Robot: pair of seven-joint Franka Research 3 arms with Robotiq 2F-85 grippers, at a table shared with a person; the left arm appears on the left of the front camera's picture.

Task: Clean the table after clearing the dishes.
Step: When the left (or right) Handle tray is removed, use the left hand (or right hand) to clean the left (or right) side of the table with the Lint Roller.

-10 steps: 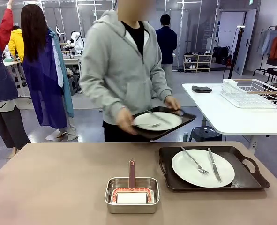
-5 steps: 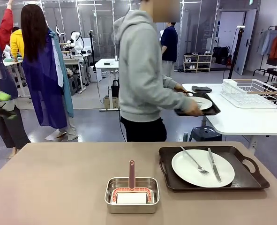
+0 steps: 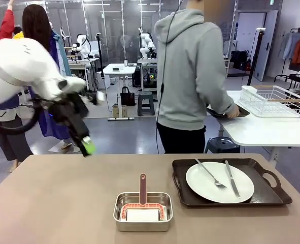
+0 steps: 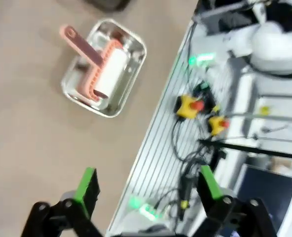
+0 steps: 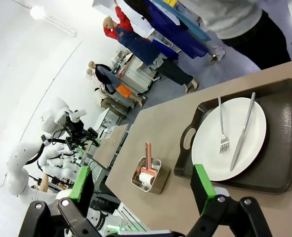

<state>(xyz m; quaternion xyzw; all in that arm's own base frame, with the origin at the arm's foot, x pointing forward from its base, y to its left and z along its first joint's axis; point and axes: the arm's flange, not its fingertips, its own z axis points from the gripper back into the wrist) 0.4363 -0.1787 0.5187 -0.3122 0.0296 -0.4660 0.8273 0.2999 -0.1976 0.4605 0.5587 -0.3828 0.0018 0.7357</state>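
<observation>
A white plate (image 3: 203, 185) with a fork (image 3: 210, 174) and a knife (image 3: 231, 180) lies on a dark handled tray (image 3: 264, 195) at the right of the brown table (image 3: 63, 203). Beyond the table a person with their back turned holds a second dark tray (image 3: 226, 115) at the edge of the white table. My left gripper (image 3: 86, 145) hangs above the table's far left, blurred. Its own view shows the left gripper (image 4: 148, 187) open and empty. My right gripper (image 5: 142, 182) is open and empty, raised off to the side of the plate (image 5: 210, 148) and tray (image 5: 279, 168).
A small steel pan (image 3: 142, 211) holding a pink-handled roller (image 3: 142, 189) stands at the table's front middle, also seen as the pan (image 4: 104, 66) and the pan (image 5: 149, 175). A white table (image 3: 261, 129) with a wire dish rack (image 3: 271, 100) stands behind on the right. Other people stand far left.
The person has turned away and carried the other tray with its plate to the white table. My left arm has swung into the front view from the left.
</observation>
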